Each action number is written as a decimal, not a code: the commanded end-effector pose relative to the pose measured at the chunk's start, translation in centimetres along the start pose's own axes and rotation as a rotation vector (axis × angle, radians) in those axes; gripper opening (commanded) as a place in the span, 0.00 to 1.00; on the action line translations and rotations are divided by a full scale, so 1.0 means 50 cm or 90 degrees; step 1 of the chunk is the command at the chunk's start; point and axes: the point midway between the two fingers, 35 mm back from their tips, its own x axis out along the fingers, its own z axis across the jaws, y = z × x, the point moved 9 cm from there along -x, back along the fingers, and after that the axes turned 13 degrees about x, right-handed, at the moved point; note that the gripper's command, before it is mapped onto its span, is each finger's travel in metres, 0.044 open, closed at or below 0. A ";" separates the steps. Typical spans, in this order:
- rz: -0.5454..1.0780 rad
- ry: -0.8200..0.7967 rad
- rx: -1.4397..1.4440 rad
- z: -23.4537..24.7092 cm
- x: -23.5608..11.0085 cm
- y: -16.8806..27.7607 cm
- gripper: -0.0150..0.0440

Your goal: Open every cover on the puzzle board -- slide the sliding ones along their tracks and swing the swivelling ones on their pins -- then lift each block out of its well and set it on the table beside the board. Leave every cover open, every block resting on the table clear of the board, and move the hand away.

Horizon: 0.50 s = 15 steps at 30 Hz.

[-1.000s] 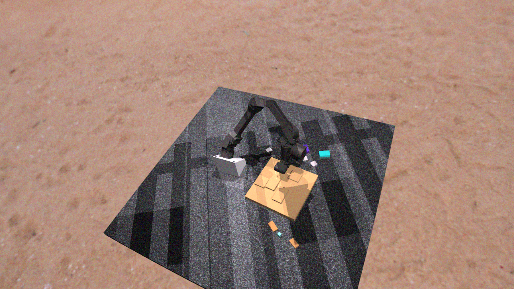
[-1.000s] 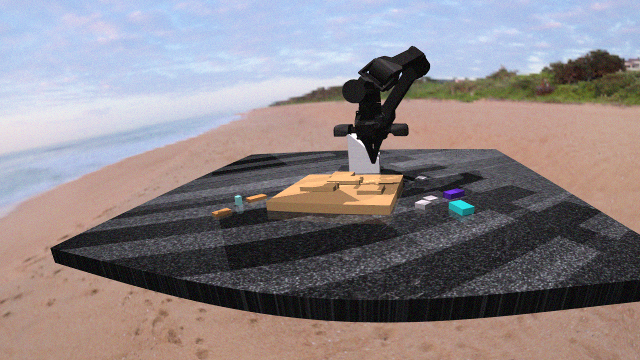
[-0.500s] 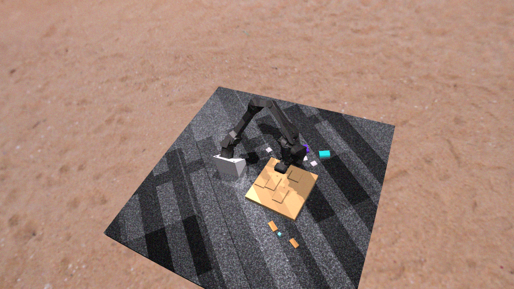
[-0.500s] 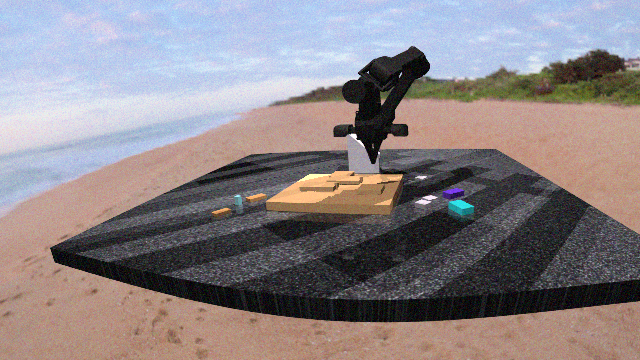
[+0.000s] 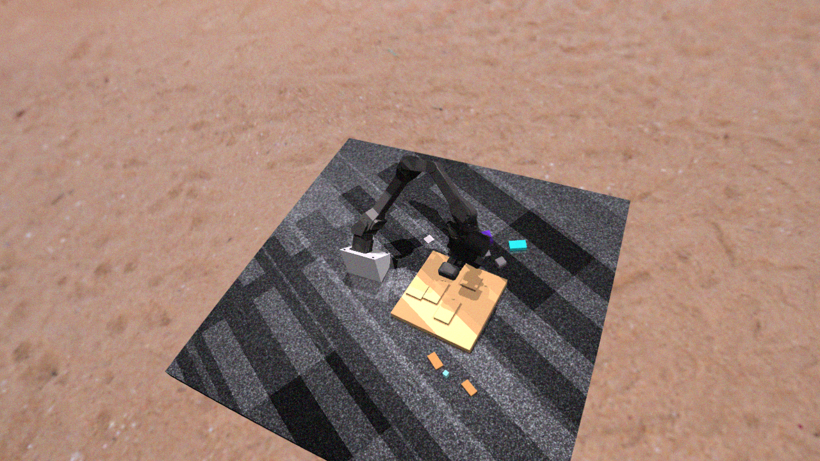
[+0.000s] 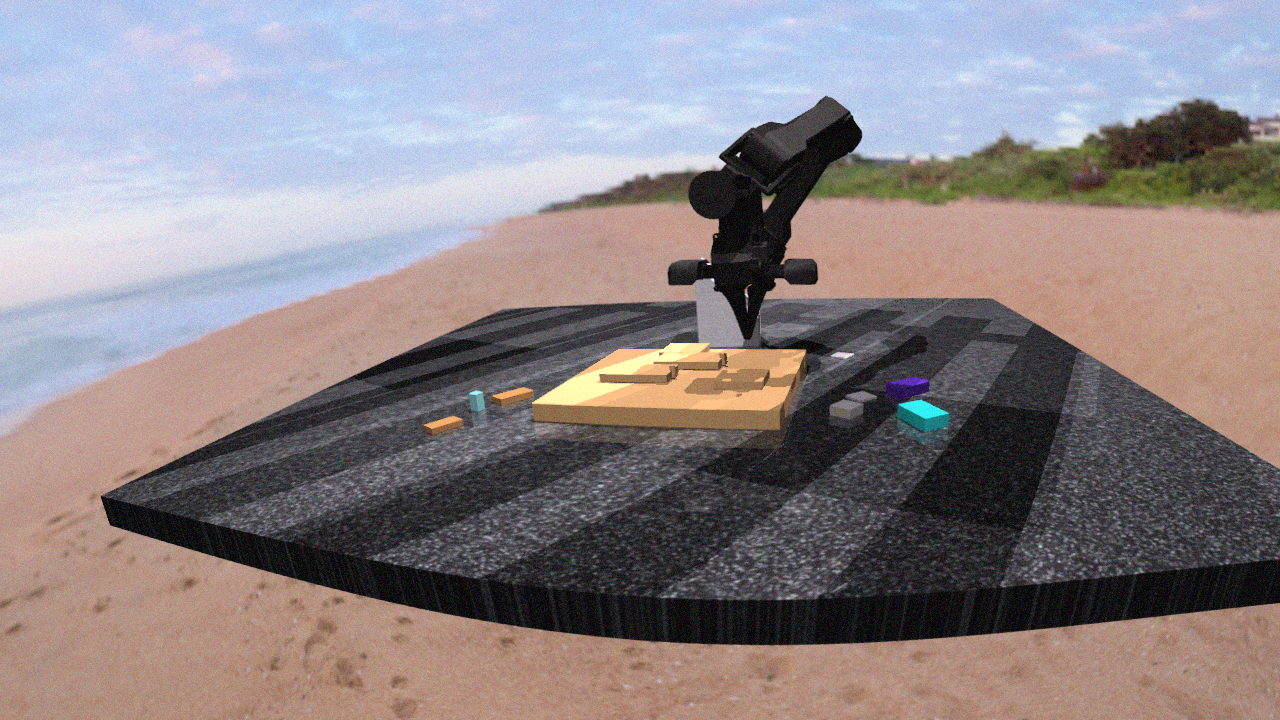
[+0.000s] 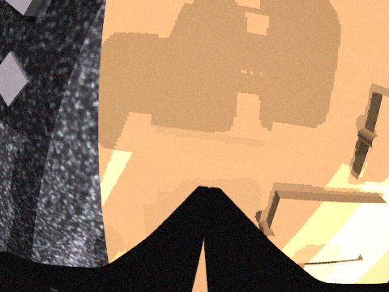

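Observation:
The tan puzzle board (image 5: 478, 321) (image 6: 626, 413) lies in the middle of the dark table. Several flat tan covers lie on it, one (image 5: 446, 313) toward the front and one (image 6: 637, 376) on the left side. In the wrist view, raised cover edges (image 7: 319, 193) show at the right. My gripper (image 5: 450, 269) (image 6: 750, 335) (image 7: 207, 197) is shut and empty. It points down just above the board's edge nearest the arm base. I cannot tell whether any well holds a block.
On one side of the board lie a cyan block (image 5: 517, 245) (image 6: 921, 415), a purple block (image 5: 487, 234) (image 6: 906, 386), grey blocks (image 5: 500, 262) (image 6: 845, 409) and a white block (image 5: 428, 238) (image 6: 842, 355). On the other side lie two orange blocks (image 5: 435, 360) (image 6: 443, 424) and a small cyan one (image 5: 445, 372) (image 6: 477, 400).

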 end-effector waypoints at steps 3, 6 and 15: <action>0.004 -0.002 0.007 -0.002 0.014 0.002 0.25; 0.004 -0.002 0.007 -0.002 0.020 0.002 0.25; 0.004 -0.002 0.007 -0.002 0.037 0.003 0.25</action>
